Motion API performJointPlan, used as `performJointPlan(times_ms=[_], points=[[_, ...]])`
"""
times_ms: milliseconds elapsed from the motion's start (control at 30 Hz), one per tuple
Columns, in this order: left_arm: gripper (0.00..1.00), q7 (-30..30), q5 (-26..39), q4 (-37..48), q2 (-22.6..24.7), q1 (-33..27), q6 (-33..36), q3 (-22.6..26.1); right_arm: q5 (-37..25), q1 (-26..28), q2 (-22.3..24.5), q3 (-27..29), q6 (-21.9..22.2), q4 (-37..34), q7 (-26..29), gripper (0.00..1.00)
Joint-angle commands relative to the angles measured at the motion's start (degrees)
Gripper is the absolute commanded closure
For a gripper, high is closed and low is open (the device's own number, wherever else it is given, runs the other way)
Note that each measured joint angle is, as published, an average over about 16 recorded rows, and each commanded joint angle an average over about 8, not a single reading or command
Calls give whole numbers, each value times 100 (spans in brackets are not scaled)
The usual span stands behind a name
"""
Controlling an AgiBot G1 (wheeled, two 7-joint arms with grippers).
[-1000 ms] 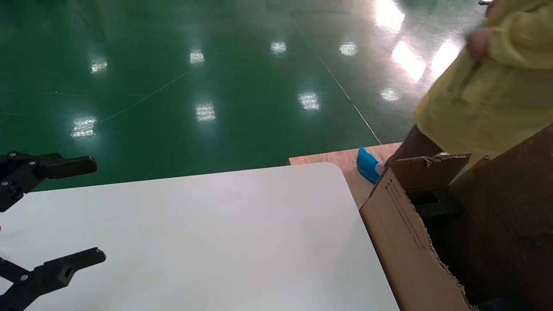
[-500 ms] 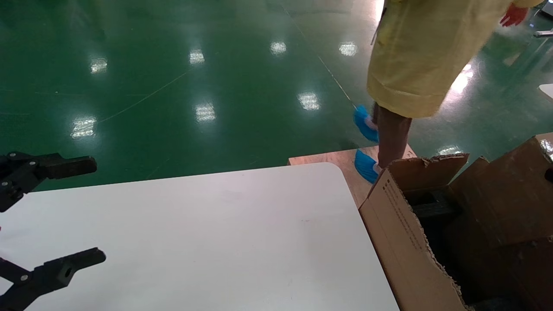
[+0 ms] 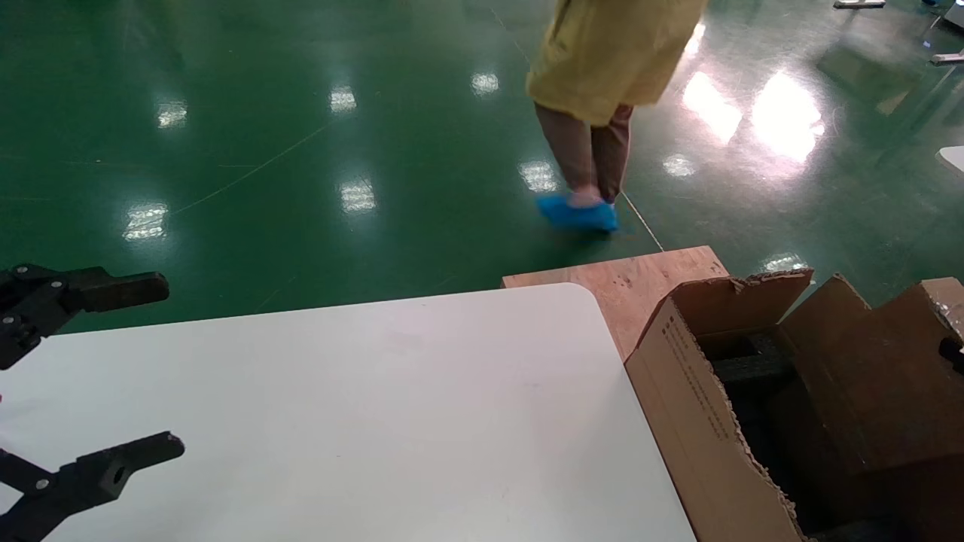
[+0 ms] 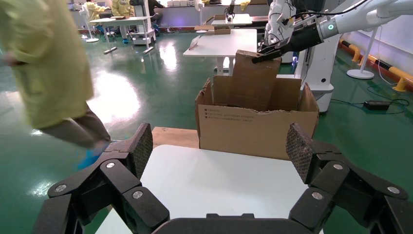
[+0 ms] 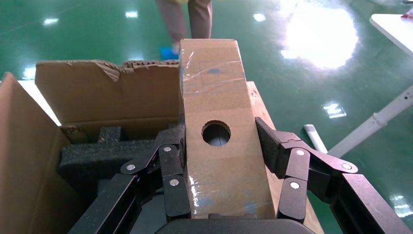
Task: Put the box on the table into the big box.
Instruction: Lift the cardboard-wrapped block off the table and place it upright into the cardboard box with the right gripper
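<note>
My right gripper [image 5: 220, 131] is shut on the box [image 5: 219, 87], a flat brown box with one round hole. It holds the box upright inside the big box [image 5: 97, 92], above black foam [image 5: 107, 151]. In the head view the box [image 3: 881, 384] stands in the open carton [image 3: 693, 391] at the right, with the right gripper [image 3: 953, 350] at the frame edge. The left wrist view shows the carton [image 4: 253, 134], the box [image 4: 253, 80] and the right gripper [image 4: 265, 52] on its top. My left gripper [image 3: 169, 365] is open and empty over the white table [image 3: 376, 406], far left.
A reddish plywood board [image 3: 640, 282] lies under the carton, beyond the table's far right corner. A person in a yellow coat [image 3: 602, 60] with blue shoe covers walks on the green floor behind. The carton's flaps are torn and stand up.
The box in my right gripper has gone lower into the carton. The person has walked from beside the carton away to the back. My left arm has not moved.
</note>
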Motion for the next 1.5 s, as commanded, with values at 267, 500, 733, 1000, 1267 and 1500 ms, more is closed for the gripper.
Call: performJointPlan(times_ms=[267, 500, 733, 1000, 1267, 1500], points=[[0, 0, 0, 0, 0, 0, 0, 0, -26, 41, -42, -164, -53, -202, -41, 100], [0, 0, 0, 0, 0, 0, 0, 0, -36, 171, -141, -320, -191, -499, -182, 100], [0, 0, 0, 0, 0, 0, 0, 1, -17, 431, -317, -546, -406, -894, -418, 100], [0, 0, -1, 0, 0, 0, 0, 1, 56, 896, -508, -959, -626, -1351, -709, 100], [0, 0, -1, 0, 0, 0, 0, 1, 147, 1461, -652, -1460, -786, -1743, -965, 100], [0, 1, -1, 0, 0, 0, 0, 1, 217, 1921, -688, -1901, -912, -2001, -1103, 100]])
